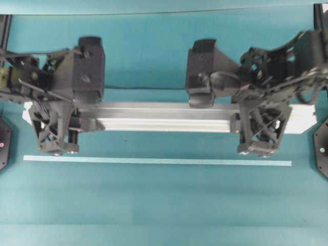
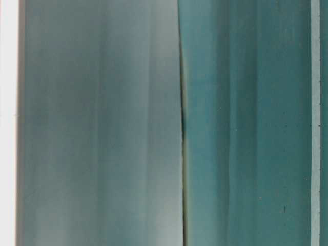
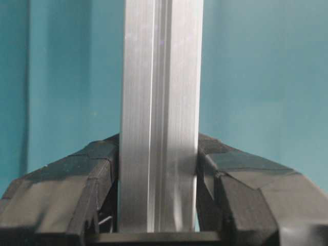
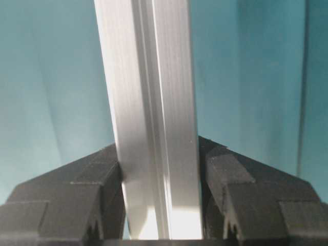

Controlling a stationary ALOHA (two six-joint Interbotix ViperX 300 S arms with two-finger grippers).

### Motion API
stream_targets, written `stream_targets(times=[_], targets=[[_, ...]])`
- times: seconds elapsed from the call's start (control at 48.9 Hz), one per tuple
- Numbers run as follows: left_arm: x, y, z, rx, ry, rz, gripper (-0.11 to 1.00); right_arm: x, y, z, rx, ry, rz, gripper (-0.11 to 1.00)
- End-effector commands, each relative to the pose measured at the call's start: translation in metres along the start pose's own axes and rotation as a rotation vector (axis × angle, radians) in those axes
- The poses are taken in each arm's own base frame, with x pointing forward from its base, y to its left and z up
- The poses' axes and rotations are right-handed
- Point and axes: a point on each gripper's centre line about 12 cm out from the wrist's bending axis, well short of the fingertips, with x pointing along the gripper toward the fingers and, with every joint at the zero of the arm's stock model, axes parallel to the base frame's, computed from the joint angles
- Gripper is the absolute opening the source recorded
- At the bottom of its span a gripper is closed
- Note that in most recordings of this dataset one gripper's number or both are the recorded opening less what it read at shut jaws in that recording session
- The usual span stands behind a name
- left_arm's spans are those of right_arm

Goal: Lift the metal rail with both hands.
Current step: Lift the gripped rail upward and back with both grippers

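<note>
The metal rail (image 1: 164, 119) lies level across the middle of the overhead view, above the teal worktop (image 1: 164, 205); the left pincer (image 1: 57, 134) clamps it near its left end, the right pincer (image 1: 260, 137) near its right end; both wrist views show the fingers (image 3: 102, 169) pressed against the rail's sides; a thin pale strip (image 1: 156, 161) lies on the worktop just in front.

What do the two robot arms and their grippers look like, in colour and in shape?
Both arms are black. The left gripper and the right gripper carry long triangular fingers with an open lattice of crossing struts. Boxy black housings sit on the wrists. A thin dark seam in the teal surface runs between the arms. In the wrist views the fingers look matte and faceted.
</note>
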Motion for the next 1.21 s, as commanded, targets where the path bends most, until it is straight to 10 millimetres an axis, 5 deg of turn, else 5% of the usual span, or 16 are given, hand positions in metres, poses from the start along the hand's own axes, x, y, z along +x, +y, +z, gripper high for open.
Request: stream_targets(times=[0.0,0.49,0.981,1.185], targets=[[-0.033,-0.001,0.019,0.0,-0.097,-0.004,0.36,-0.022,-0.002,0.003,0.014,-0.06,-0.01,0.38],[-0.057,-0.001,0.028,0.005,-0.106,-0.003,0.36,-0.064,-0.007,0.012,0.019,-0.122,-0.062,0.38],[-0.061,-0.001,0.031,0.01,-0.117,-0.003,0.36,-0.058,-0.007,0.014,0.018,-0.107,-0.065,0.38],[-0.04,0.001,0.018,0.001,-0.066,0.001,0.36,-0.032,-0.007,0.012,0.003,-0.07,-0.069,0.38]])
